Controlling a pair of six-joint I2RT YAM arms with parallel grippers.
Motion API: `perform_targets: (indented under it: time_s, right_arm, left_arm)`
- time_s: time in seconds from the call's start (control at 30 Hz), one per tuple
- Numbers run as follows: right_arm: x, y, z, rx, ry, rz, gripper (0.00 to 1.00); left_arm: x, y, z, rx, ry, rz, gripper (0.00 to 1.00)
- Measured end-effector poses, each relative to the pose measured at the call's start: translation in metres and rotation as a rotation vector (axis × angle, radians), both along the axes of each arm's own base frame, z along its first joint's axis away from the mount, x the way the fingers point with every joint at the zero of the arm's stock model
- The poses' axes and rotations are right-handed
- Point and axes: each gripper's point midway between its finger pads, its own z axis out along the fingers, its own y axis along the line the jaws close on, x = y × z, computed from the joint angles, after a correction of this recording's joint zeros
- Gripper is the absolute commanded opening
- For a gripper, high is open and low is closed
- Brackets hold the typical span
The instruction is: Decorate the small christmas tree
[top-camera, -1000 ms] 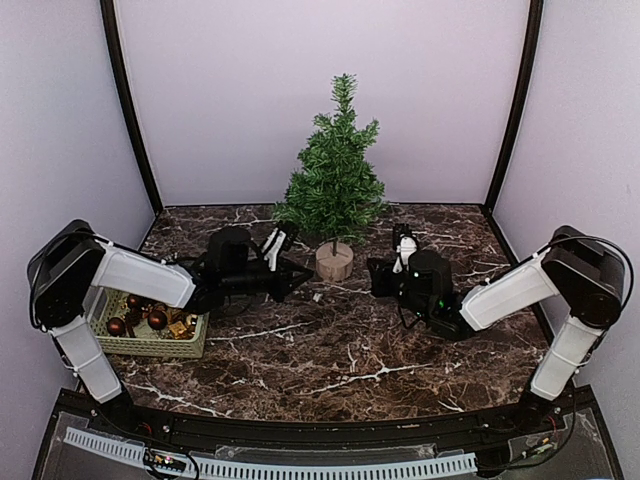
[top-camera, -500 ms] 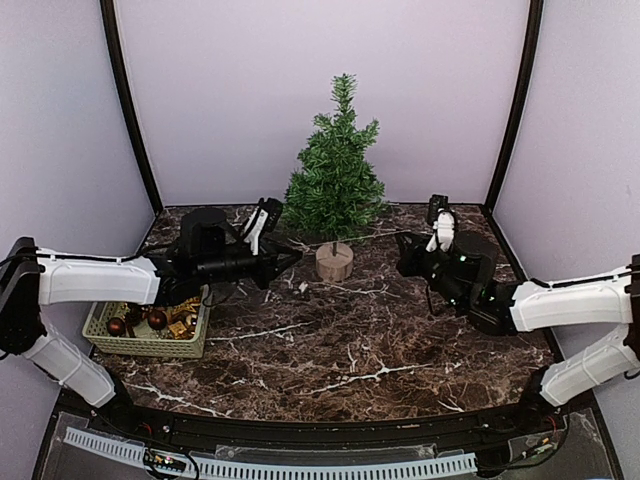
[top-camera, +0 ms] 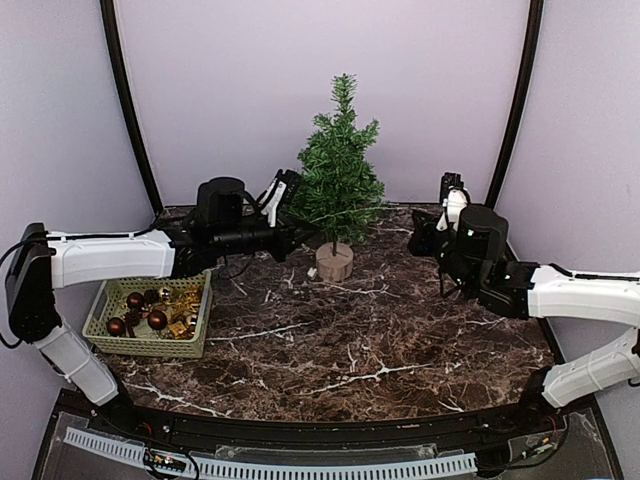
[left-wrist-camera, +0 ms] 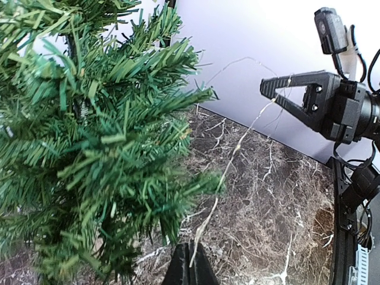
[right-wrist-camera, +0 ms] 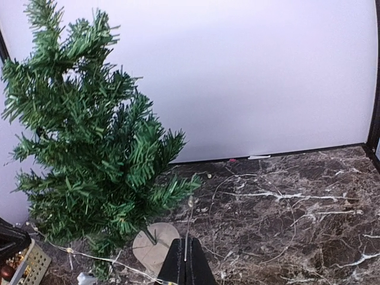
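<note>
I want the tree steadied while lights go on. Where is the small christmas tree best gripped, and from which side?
Probably the bare thin trunk between the lowest branches and the wooden base, approached low from the front. The small christmas tree stands upright near the back wall, its bristly branches would likely give, and the light wire runs close by.

- small christmas tree [top-camera: 336,185]: bristly matt green needles, plastic-looking
- stump base [top-camera: 334,262]: pale bare wood
- bench [top-camera: 350,345]: smooth dark marble look, white veins, faint sheen
- basket [top-camera: 150,347]: pale green plastic lattice
- baubles [top-camera: 157,320]: glossy dark red
- wire strand [left-wrist-camera: 228,172]: thin, pale, metallic
</note>
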Motion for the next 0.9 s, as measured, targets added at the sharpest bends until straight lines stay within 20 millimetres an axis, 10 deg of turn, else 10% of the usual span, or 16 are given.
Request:
perform_targets:
  time_s: [0.9]
  right_arm:
    - [-0.006, 0.041, 0.008, -0.043, 0.032, 0.169, 0.0]
  left_arm:
    - [0.036, 0.043, 0.025, 0.147, -0.105, 0.201, 0.0]
